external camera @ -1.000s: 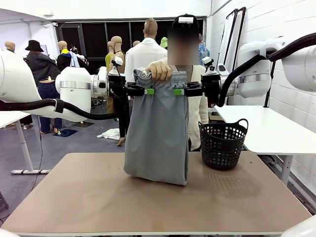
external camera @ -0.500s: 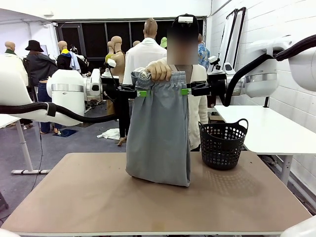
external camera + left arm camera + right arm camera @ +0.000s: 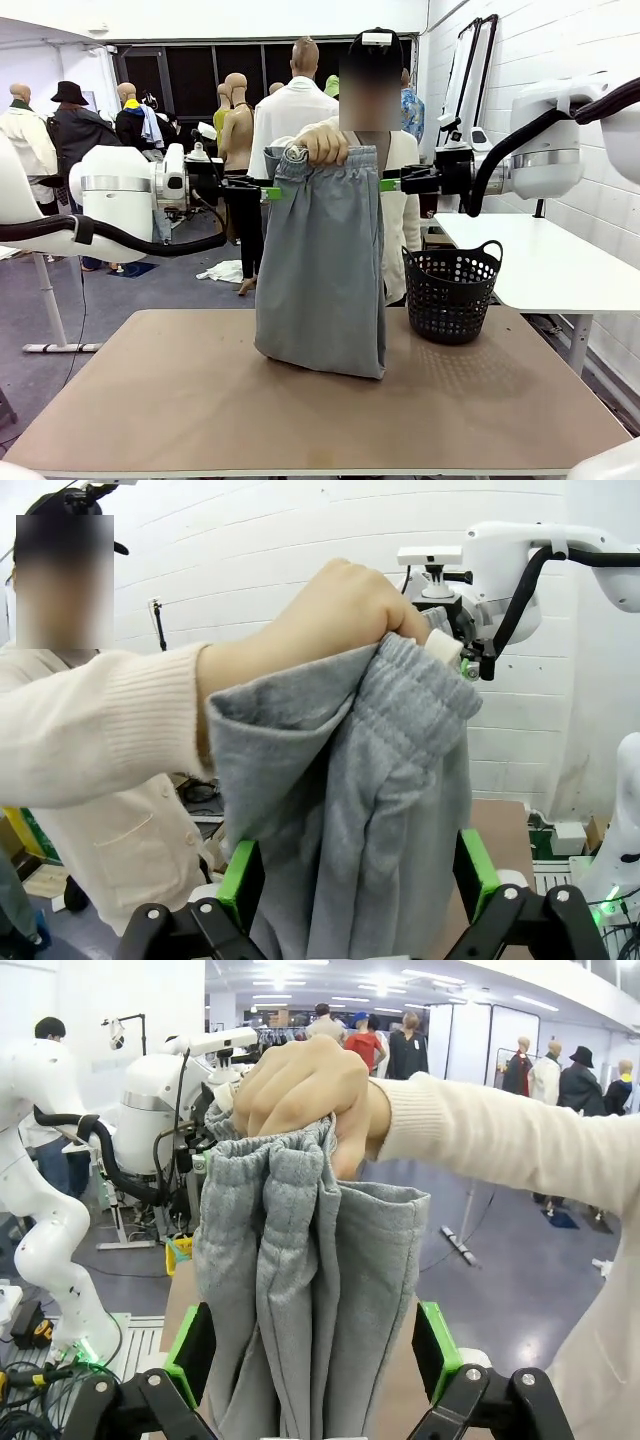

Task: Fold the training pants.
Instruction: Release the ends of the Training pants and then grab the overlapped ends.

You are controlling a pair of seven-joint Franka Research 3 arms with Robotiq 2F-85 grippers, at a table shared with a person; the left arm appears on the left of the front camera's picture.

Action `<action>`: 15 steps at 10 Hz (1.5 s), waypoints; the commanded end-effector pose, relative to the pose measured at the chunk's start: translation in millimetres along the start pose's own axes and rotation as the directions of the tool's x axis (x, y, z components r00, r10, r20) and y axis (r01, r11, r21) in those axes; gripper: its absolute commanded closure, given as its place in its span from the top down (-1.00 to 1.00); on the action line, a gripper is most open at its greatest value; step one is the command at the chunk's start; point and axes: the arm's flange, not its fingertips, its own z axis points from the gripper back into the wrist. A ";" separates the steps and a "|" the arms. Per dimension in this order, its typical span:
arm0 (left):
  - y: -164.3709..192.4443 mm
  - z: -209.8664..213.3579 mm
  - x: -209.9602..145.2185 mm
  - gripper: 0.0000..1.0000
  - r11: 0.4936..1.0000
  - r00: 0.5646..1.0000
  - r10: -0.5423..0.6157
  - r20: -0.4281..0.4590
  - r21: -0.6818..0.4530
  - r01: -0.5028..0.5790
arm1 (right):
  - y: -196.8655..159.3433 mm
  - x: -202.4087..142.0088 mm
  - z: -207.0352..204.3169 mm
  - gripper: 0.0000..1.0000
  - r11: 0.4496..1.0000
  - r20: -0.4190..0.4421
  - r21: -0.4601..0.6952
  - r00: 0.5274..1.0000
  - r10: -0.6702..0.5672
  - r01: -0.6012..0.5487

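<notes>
A person's hand (image 3: 322,143) holds the light grey training pants (image 3: 320,270) up by the bunched waistband, and their lower end rests on the tan table (image 3: 200,400). My left gripper (image 3: 270,190) stands open just off the waistband's left edge. On the other side my right gripper (image 3: 390,184) is open too, a little clear of the right edge. In the left wrist view the pants (image 3: 390,780) hang ahead between the spread green pads of the left gripper (image 3: 358,875). The right wrist view shows the pants (image 3: 290,1280) the same way before the right gripper (image 3: 312,1355).
A black perforated basket (image 3: 452,290) stands on the table's far right, close beside the hanging pants. A white side table (image 3: 540,260) sits behind it at the right. The person stands at the far edge directly behind the pants.
Both grippers have let go of the waistband and drawn outward, left arm to the left, right arm to the right. The person's hand keeps holding the pants up.
</notes>
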 end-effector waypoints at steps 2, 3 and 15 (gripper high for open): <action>-5.2 11.9 0.8 1.00 0.999 1.000 0.011 0.021 0.044 -0.012 | 6.0 -0.9 -0.3 1.00 0.999 -0.020 -0.004 0.999 -0.038 0.038; -4.0 12.4 0.1 1.00 0.999 1.000 0.007 0.022 0.042 -0.008 | 6.7 -0.5 0.8 1.00 0.999 -0.012 0.012 0.999 -0.048 0.048; -6.8 6.1 0.3 1.00 0.994 0.996 -0.088 0.019 0.067 0.087 | 25.9 -1.1 1.8 1.00 0.996 -0.019 0.035 0.997 -0.078 0.078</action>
